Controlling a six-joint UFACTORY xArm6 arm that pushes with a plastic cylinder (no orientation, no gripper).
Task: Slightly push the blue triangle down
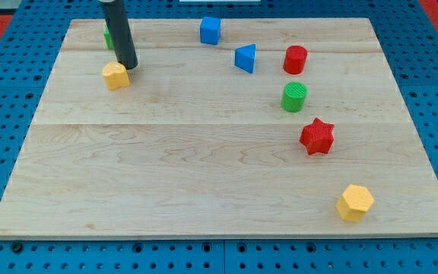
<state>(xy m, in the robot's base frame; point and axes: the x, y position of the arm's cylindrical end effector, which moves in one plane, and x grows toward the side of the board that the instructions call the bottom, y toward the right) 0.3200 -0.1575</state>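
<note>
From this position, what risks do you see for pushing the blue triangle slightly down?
1. My tip is far to the view's left, beside the yellow block; moving off carelessly may knock it.
2. The blue cube lies near the path to the spot above the blue triangle and may get bumped.
3. The red cylinder and green cylinder stand close on the triangle's right; a skewed push may hit them.

Green block [107, 38] mostly hidden behind rod [120, 34], shape unclear.

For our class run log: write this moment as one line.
my tip: beside yellow block, top left | blue triangle: untouched, far right of tip | push: not begun
</note>
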